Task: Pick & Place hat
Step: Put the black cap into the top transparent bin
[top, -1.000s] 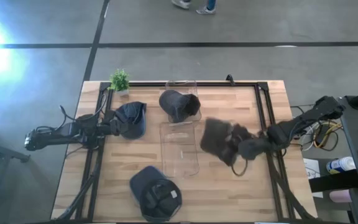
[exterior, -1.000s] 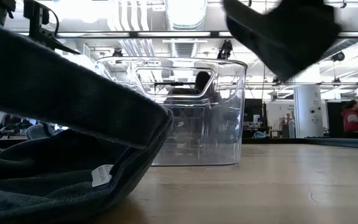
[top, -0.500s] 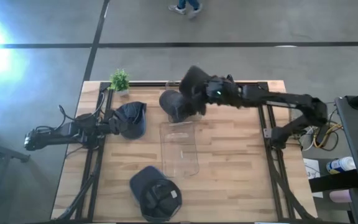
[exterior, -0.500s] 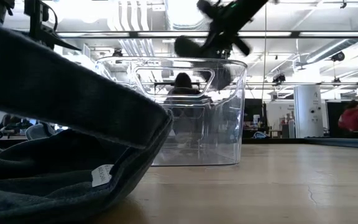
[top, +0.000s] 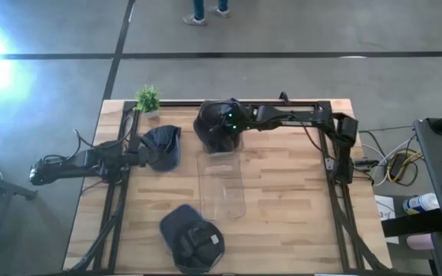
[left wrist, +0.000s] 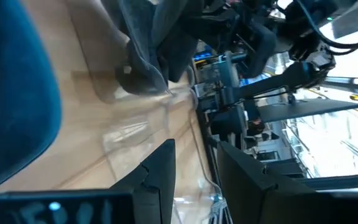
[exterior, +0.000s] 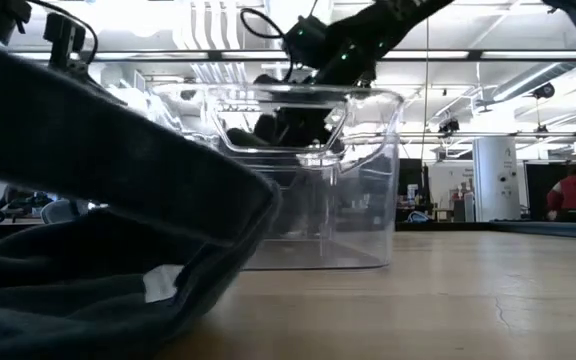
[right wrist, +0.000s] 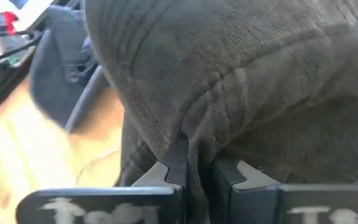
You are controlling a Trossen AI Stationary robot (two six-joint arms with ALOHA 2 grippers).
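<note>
Lying untouched at the worktop's (top: 282, 207) six o'clock edge, one dark cap (top: 192, 236) waits. At nine o'clock the left hand (top: 146, 157) rests against a blue cap (top: 163, 146); its fingers cannot be judged. Farthest, at twelve o'clock, the right hand (top: 227, 123) pinches a grey hat (right wrist: 241, 81) over the clear bin's (top: 222, 184) far end. Placement appears close; release remains, judging by the grip.

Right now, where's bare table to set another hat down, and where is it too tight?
Free: the bare wood between the clear bin and the right frame rail, and the front-left corner beside the front cap. Crowded: the back edge, where the right gripper holds a grey hat over the bin's far end, and the left gripper at the blue cap.
</note>
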